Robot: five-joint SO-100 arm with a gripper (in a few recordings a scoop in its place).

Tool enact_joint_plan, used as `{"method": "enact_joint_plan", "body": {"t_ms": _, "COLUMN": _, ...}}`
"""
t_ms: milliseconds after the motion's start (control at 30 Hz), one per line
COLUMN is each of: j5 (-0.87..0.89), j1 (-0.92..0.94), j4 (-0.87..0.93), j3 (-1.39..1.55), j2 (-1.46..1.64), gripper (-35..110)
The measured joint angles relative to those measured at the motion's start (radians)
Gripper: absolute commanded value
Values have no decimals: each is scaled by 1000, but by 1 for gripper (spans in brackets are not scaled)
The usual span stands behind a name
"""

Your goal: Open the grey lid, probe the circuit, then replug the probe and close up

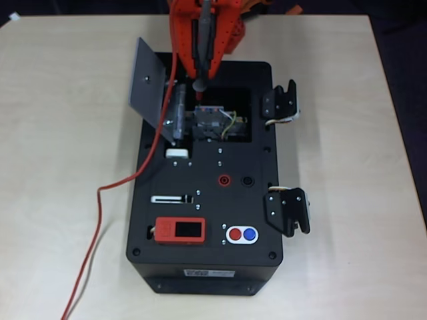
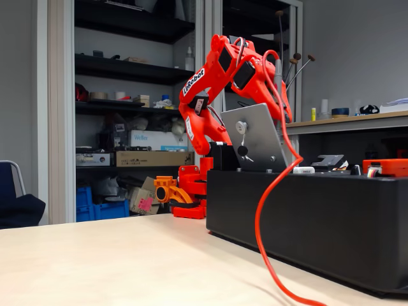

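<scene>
One probe (image 1: 202, 50), one lid (image 1: 147, 80) and one circuit (image 1: 212, 120) showed. The tool (image 1: 201, 63) pinched the probe, whose long axis ran twelve-to-six, tip pointing toward six o'clock above the circuit. The lid stood open at nine o'clock.

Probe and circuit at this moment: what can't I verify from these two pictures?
- Tip contact: in the overhead view the probe ends over the circuit, but touching cannot be judged from above.
- In the fixed view the raised grey lid and black box wall hide the circuit.
- End effector: its fingers merge with the orange arm, so the grip is unclear.
- Red cable: cut off at the overhead view's bottom edge.
</scene>
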Motion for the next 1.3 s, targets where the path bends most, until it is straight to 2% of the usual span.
{"method": "enact_joint_plan", "body": {"t_ms": 1300, "j5": 5, "j1": -8, "j4": -84, "j3": 121, "j2": 35, "gripper": 0}}
